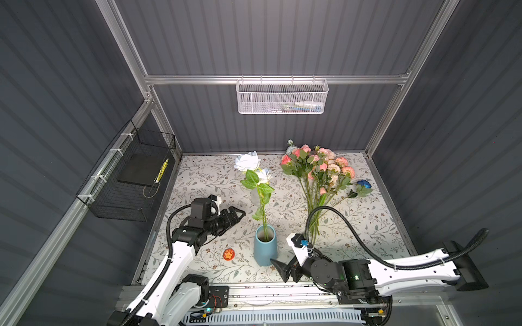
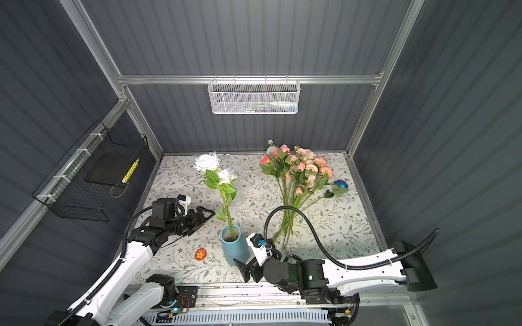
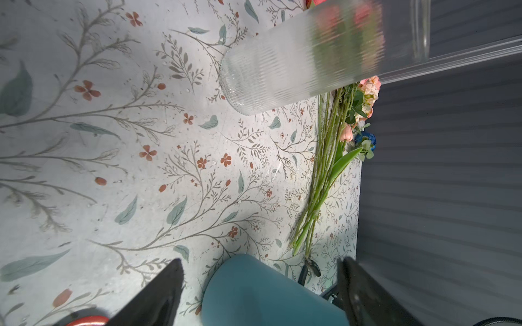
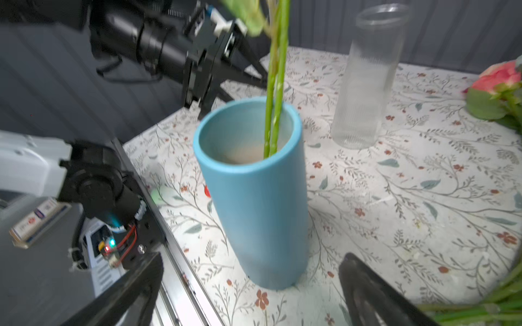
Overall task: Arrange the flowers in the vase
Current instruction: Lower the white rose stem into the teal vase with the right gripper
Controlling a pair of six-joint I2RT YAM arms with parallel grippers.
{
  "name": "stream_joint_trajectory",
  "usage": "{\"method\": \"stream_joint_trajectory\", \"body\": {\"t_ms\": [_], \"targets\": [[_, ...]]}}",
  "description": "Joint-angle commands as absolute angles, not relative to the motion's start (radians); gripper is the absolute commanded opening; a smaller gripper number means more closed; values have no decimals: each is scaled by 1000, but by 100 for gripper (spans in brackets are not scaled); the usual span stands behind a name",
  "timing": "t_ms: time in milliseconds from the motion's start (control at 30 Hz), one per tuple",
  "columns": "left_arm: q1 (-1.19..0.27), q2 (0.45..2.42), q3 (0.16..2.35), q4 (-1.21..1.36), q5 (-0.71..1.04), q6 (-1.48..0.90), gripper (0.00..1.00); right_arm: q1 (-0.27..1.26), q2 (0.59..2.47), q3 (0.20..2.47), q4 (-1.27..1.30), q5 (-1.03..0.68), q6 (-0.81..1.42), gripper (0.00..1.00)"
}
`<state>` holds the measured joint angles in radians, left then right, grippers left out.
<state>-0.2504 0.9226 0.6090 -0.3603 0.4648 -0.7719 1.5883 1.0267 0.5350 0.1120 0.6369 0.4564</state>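
A blue vase point(image 1: 265, 248) point(image 2: 234, 245) stands near the table's front middle. Two white flowers point(image 1: 248, 162) rise from it, their green stems point(image 4: 275, 84) leaning on its rim. The other flowers point(image 1: 319, 169), pink and peach, lie in a bunch at the back right, and a blue one point(image 1: 364, 184) lies beside them. My left gripper point(image 1: 237, 216) point(image 3: 260, 261) hovers open to the left of the stems, empty. My right gripper point(image 1: 279, 269) point(image 4: 252, 256) is open and empty, at the front right of the vase point(image 4: 254, 197), clear of it.
A clear ribbed glass cylinder point(image 4: 367, 79) point(image 3: 296, 56) stands behind the blue vase. A red round badge point(image 1: 228, 254) lies to the vase's left. A white mesh basket point(image 1: 282, 96) hangs on the back wall and a black wire basket point(image 1: 132, 175) on the left wall.
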Motion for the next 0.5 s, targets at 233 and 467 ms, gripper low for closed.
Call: {"method": "stream_joint_trajectory", "body": {"t_ms": [233, 467], "targets": [[-304, 1004, 583, -235, 521, -813, 88, 1592, 1274, 484, 335, 690, 415, 99], [-357, 1074, 595, -206, 506, -825, 80, 1575, 1382, 480, 444, 733, 407, 99]]}}
